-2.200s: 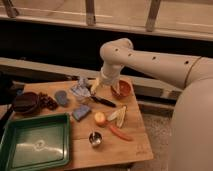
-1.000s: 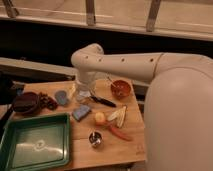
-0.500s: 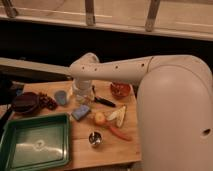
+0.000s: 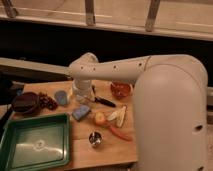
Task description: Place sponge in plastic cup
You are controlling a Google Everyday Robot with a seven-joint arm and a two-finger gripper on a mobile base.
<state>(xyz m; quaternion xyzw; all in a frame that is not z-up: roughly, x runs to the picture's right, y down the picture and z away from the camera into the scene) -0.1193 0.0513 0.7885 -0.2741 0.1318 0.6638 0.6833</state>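
While my claw (image 4: 80,93) hovers at the table's (image 4: 82,150) far edge, grip unreadable, the blue sponge (image 4: 80,112) lies just nearer, long axis slanting near-left to far-right.

A single camera sits high on the near side and looks down at a slant across the table (image 4: 120,150) toward the far rails (image 4: 90,12). It is close: the arm (image 4: 170,100) fills the near right, and the gripper (image 4: 79,95) is over the table's far middle.

Wooden table (image 4: 80,152), green tray (image 4: 37,119) at 8 o'clock, dark bowl (image 4: 26,102) at 9, plastic cup (image 4: 61,97) at 10, sponge (image 4: 81,112) at centre, orange bowl (image 4: 121,90) at 1, metal cup (image 4: 95,139) at 6, gripper (image 4: 81,95) low over 11.
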